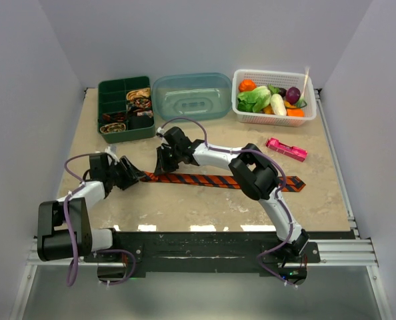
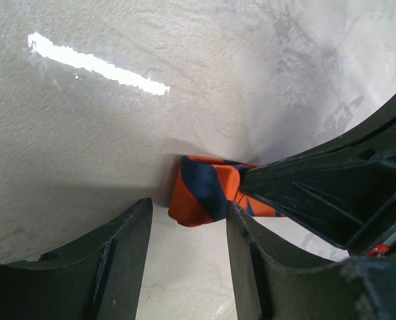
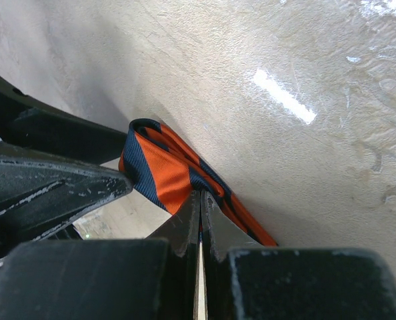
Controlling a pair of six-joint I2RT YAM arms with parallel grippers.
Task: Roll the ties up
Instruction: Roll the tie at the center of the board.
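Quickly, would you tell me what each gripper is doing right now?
Left gripper: open, around the folded end of the tie.
Right gripper: shut on the tie.

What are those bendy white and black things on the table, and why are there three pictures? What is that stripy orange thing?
Those are two robot arms, each ending in a two-finger pincer. One picture looks down from above the table. The other two come from little cameras on the wrists, so you see each arm's own fingers up close. The stripy thing is an orange tie lying flat. The right pincer is shut on the tie near its folded end. The left pincer is open, with that folded end right in front of it. At the back stand a green box with rolled ties inside, a clear blue bin, and a white basket of toy vegetables. A pink gadget lies nearby.
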